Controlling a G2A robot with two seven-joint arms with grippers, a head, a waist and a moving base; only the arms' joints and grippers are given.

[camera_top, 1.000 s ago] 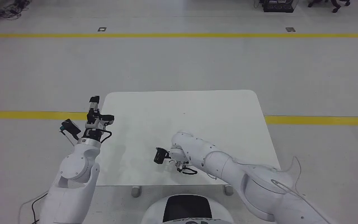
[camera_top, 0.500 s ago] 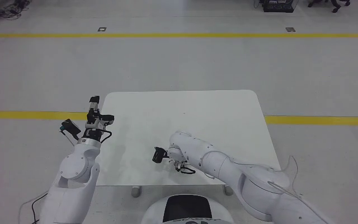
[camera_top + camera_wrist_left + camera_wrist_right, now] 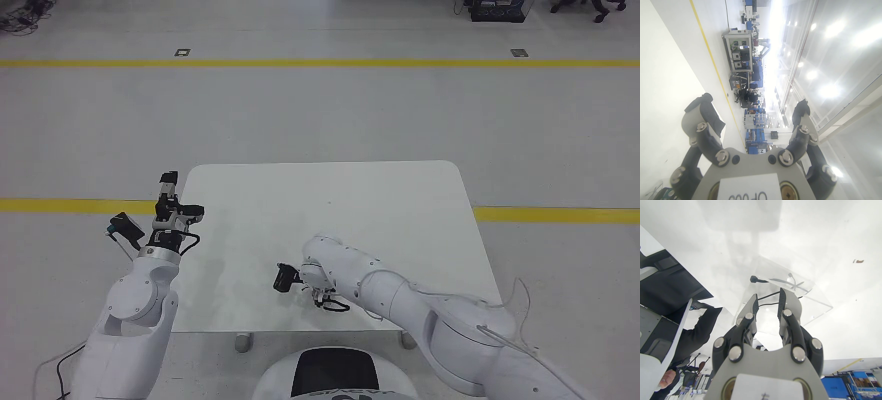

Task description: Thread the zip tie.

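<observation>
Fingers [image 3: 781,302] of our right gripper [image 3: 768,294] sit partly apart, either side of a thin black plastic zip tie [image 3: 765,297]; our left gripper [image 3: 753,100] gapes wide, empty.

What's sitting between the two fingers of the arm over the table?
A black zip tie crosses between the right gripper's open fingers, over a clear plate; the right wrist view shows it.

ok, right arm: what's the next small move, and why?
Probably ease the right gripper down a little and shut it. It stands open over the clear plastic plate, and a thin black zip tie crosses the gap between its fingers, not yet gripped. I cannot tell how far above the tie it is, so go slowly.
</observation>
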